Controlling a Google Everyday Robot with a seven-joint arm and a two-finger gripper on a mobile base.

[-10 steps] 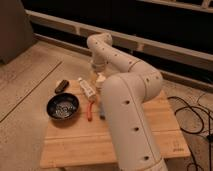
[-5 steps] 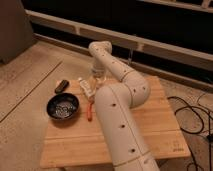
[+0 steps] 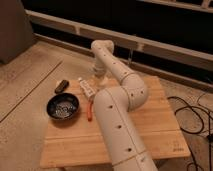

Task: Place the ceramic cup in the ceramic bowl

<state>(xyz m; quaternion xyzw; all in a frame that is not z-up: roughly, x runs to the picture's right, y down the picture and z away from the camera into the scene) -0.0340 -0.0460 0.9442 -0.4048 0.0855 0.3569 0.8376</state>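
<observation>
The ceramic bowl (image 3: 63,106), wide, dark and pale-speckled inside, sits on the left part of the wooden table (image 3: 150,125). My white arm rises from the front, bends at the elbow and reaches back to the table's far edge. The gripper (image 3: 99,76) points down there, well behind and to the right of the bowl. A small pale round shape right under it looks like the ceramic cup (image 3: 102,81), mostly hidden by the gripper.
A white oblong patterned packet (image 3: 86,88) lies just left of the gripper. An orange stick-like item (image 3: 90,111) lies right of the bowl. A dark brown oblong object (image 3: 61,86) lies behind the bowl. Cables (image 3: 192,117) trail on the floor at right.
The arm's elbow has swung left and the upper arm now leans lower. The gripper has dropped a little at the table's far edge. The bowl and other items have not moved.
</observation>
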